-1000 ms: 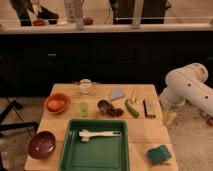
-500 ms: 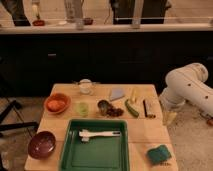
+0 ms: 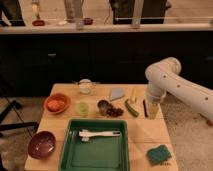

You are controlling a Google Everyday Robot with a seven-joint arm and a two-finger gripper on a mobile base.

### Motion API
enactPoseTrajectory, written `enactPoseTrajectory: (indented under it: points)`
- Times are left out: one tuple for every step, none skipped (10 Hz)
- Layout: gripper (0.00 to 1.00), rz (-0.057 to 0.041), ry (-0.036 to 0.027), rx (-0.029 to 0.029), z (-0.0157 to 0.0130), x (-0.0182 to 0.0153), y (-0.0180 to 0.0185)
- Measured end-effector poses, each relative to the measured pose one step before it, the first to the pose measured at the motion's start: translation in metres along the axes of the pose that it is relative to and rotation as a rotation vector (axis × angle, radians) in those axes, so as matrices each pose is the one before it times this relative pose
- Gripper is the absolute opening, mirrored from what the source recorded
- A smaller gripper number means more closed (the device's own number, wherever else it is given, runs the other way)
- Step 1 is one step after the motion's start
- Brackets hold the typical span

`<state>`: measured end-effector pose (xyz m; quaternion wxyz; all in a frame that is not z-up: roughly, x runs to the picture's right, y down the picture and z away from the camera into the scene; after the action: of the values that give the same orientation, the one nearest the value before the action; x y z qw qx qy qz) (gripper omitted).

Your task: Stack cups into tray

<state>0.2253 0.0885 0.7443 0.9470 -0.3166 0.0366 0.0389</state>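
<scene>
Gripper [image 3: 152, 111] hanging at the tabletop's right edge, empty, whether open or closed impossible to tell, with small dark grey-brown round cup [image 3: 104, 106] and pale translucent green cup [image 3: 83, 108] near each other mid-table, both outside the large deep-green rectangular plastic tray [image 3: 95, 156] at the front edge

Cups [image 3: 83, 108] behind tray [image 3: 95, 156], gripper [image 3: 151, 112] right

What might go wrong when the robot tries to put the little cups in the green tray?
The gripper is over the right side of the table, so reaching the dark cup it may knock the green vegetable lying between them. A white utensil lies in the tray; a cup set on it might tip.
</scene>
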Motion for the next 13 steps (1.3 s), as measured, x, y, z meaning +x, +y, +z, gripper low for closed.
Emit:
enactPoseTrajectory:
  points:
    - [0.80, 0.01573, -0.00415, -0.00045, 0.00723, -0.01502, -0.01523]
    - [0.80, 0.02123, -0.01550, 0.01428, 0.00647, -0.01352, -0.01076]
    - [0.80, 0.02213, -0.02506, 0.03793, 0.00230, -0.00591, -0.00600]
    - [0.80, 0.02285, -0.01349, 0.02590, 0.00244, -0.00072, -0.00115]
    - [0.80, 0.01885, -0.02277, 0.03155, 0.00229, -0.00428, -0.00024]
    - [0.80, -0.00042, -0.01490, 0.00366, 0.00102, -0.00715, 0.00132]
    - [0.80, -0.00144, -0.00060, 0.00013, -0.00001, -0.00092, 0.00002]
    - [0.80, 0.00182, 0.00135, 0.00027, -0.00007, 0.00159, 0.00008]
    - [0.80, 0.00080, 0.00009, 0.00010, -0.00006, 0.00049, 0.00003]
    - [0.80, -0.00040, -0.00016, -0.00008, 0.00003, -0.00029, -0.00002]
    - [0.80, 0.00032, -0.00209, 0.00077, 0.00005, -0.00091, -0.00020]
    - [0.80, 0.00059, -0.01160, 0.00212, 0.00271, -0.00035, -0.00148]
    - [0.80, -0.00226, -0.01787, 0.00303, 0.00523, -0.00306, -0.00091]
